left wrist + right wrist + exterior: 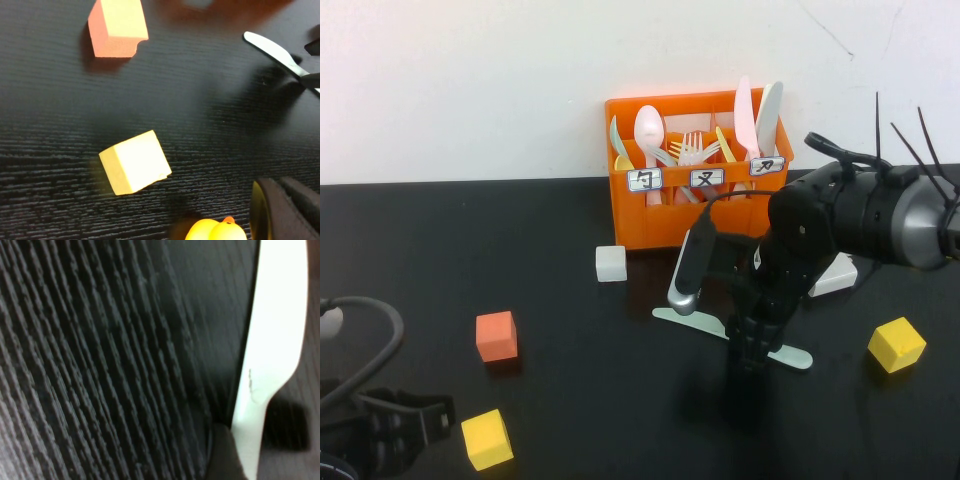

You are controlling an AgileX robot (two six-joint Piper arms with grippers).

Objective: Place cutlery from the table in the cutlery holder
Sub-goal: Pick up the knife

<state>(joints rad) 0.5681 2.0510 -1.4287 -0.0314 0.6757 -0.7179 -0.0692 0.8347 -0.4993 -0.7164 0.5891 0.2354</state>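
Slippage was judged the chief hazard: the right gripper [752, 345] was lowered onto the middle of the knife [692, 320], which lay flat on the glossy table [570, 380], so the thin plastic might be skated aside or pinched by one edge and tipped out on the lift. Whether the right gripper's jaws were spread or already pressed on the knife could not be told, the contact being hidden by the arm in the high view and shown only as a dark edge beside the pale blade [272, 340] in the right wrist view. The knife was seen directly beneath this gripper, its ends showing on either side, in front of the cutlery holder [660, 215] and apart from it. A white block [611, 263] stood near the holder's left corner. The left gripper [390, 425] was parked at the table's near left edge, beside a yellow cube [486, 439]; it was closed and empty.
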